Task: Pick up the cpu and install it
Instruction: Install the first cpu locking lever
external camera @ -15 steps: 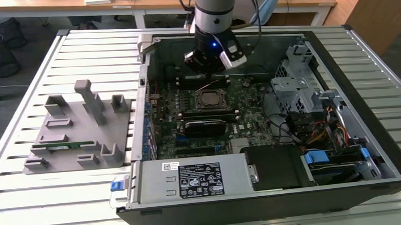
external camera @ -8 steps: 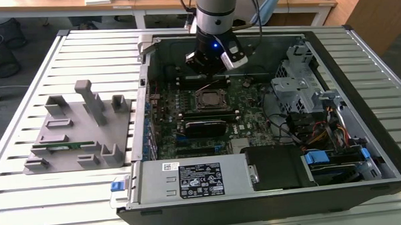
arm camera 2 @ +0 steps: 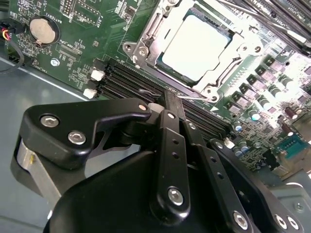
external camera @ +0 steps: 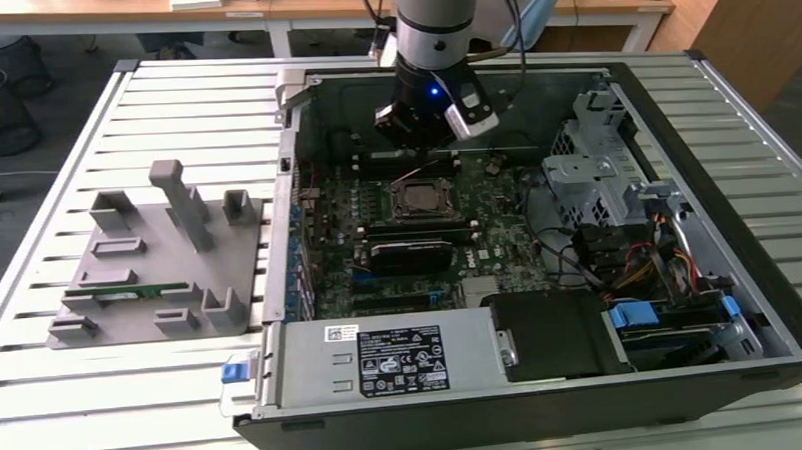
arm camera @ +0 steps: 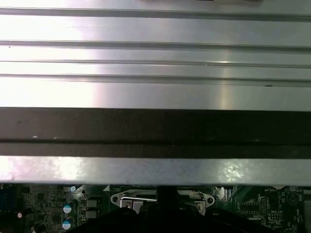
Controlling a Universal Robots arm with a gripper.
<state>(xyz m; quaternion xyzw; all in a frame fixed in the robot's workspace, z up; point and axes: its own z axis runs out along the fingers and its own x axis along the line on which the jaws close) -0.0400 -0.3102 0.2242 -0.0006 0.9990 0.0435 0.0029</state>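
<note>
Exterior view first: you see the black gripper (external camera: 418, 134) at the end of the silver-and-black arm hanging inside the open black computer case (external camera: 764, 302), above the green motherboard (external camera: 500, 207). Just below it, toward the case's front, sits the square metal-framed processor socket (external camera: 418, 197). On the slatted metal table (external camera: 169, 93), at the exterior view's left, stands a grey moulded parts holder (external camera: 155, 264) with a long narrow green memory stick (external camera: 134, 291) lying in it.

Second wrist view: the cpu (arm camera 2: 194, 47), a small flat square chip with a pale silver-grey top plate, lies seated in the socket, ringed by the metal retention frame (arm camera 2: 146, 36). The gripper's black fingers (arm camera 2: 171, 104) appear pressed together with nothing between them, their tip near the black memory slots (arm camera 2: 126, 80) beside the socket and well clear of the chip. A round silver coin battery (arm camera 2: 43, 30) sits farther along the board.

First wrist view: you look across the table's bright slats and the dark case wall (arm camera: 155, 128); below it a strip of the motherboard shows, with the socket frame's edge (arm camera: 160, 199).

My judgement: the chip looks placed, yet you cannot tell whether it lies fully flat. The closed fingertip is close to the slots and a thin wire lever; a careless sideways move could snag them or nudge the chip askew.
</note>
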